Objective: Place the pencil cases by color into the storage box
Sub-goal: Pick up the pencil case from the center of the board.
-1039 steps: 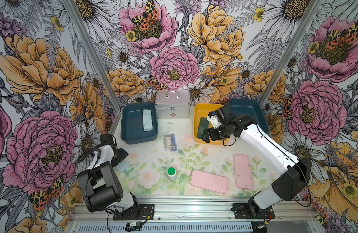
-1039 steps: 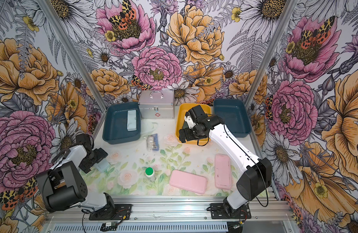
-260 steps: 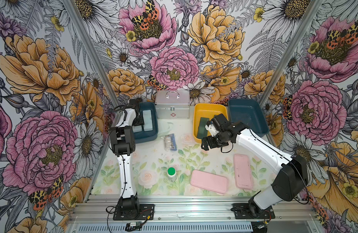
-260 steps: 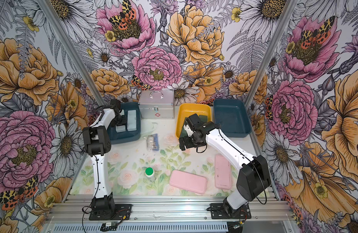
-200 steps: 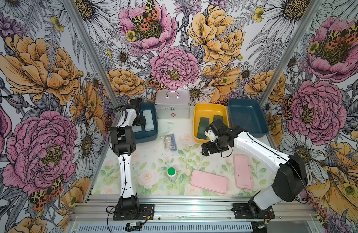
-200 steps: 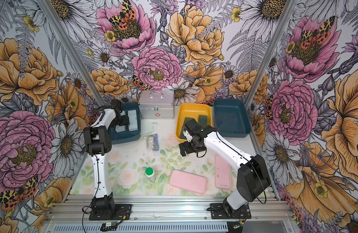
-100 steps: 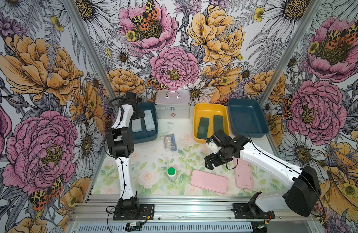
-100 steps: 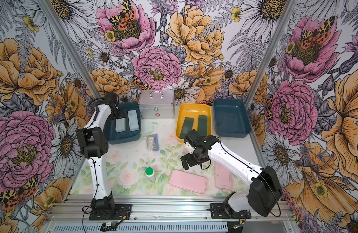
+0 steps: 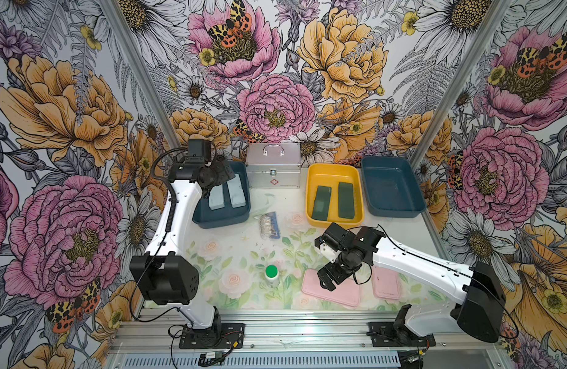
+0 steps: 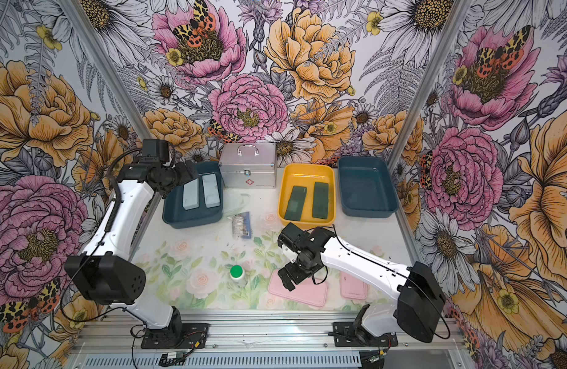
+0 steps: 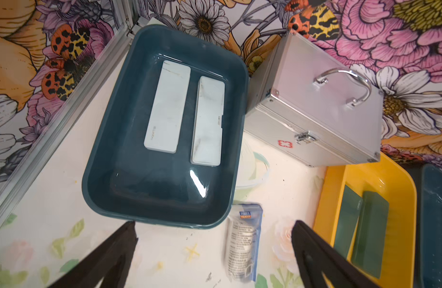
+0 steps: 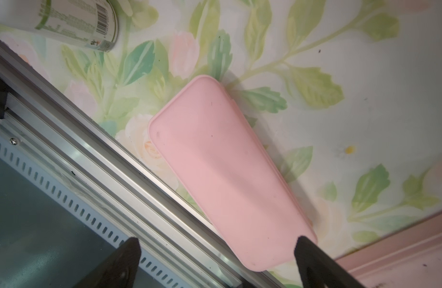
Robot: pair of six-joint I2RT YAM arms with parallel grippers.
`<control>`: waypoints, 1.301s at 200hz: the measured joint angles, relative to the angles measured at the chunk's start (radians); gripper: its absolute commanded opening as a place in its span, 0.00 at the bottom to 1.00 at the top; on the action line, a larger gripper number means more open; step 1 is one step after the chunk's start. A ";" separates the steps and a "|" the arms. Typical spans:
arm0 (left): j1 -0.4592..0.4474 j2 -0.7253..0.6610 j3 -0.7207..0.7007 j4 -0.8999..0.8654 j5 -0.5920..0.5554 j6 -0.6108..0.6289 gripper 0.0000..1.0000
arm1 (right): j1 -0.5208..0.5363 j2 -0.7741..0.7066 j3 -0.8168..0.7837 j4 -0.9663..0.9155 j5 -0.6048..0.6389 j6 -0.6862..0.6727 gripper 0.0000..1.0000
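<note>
We are hovering our right gripper (image 9: 326,281), jaws spread and empty, over the near pink pencil case (image 9: 339,293) to grasp it. Our left gripper (image 11: 213,224), likewise released, is hanging above pale blue cases (image 9: 227,196) in the far-left tray (image 9: 218,219).

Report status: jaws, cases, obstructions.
Both jaws open, empty. Two blue cases in a dark bin, two green cases in the yellow bin, two pink cases on the table. Right jaws over one pink case. Bottle nearby, clear of it.
</note>
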 measured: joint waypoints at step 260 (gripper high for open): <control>-0.095 -0.750 -0.569 -0.083 0.053 -0.157 0.99 | 0.083 0.146 -0.050 0.192 0.143 -0.389 0.99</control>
